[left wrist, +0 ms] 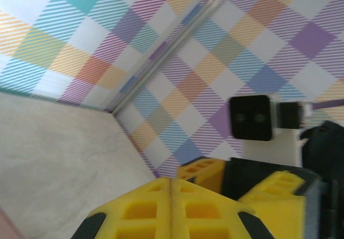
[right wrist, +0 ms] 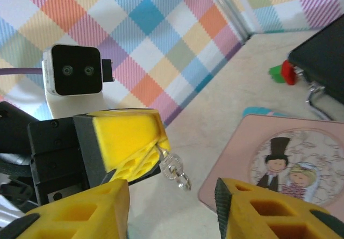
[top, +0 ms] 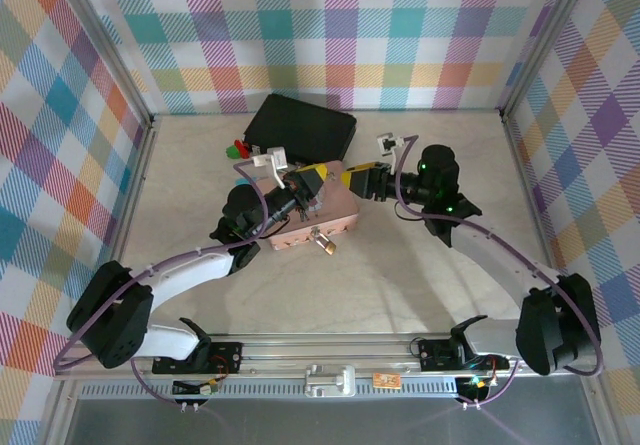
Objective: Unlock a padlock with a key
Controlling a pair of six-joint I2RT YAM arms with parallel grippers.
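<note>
Right wrist view: left claw [right wrist: 159,152] clamps the key [right wrist: 174,171], slanting down-right; right claw [right wrist: 171,192] apart.

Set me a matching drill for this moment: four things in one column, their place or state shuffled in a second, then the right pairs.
Things:
1. slim silver metal key
2. tiny brass-gold padlock with a silver shackle
3. right gripper
4. flat black case

Place or state:
A. at the near edge of the rectangular pink tin
B. open, holding nothing
C. pinched in the shut left gripper
D. on the far side of the table, beyond the tin

Pairs: 1-C, 2-A, 3-B, 4-D.
</note>
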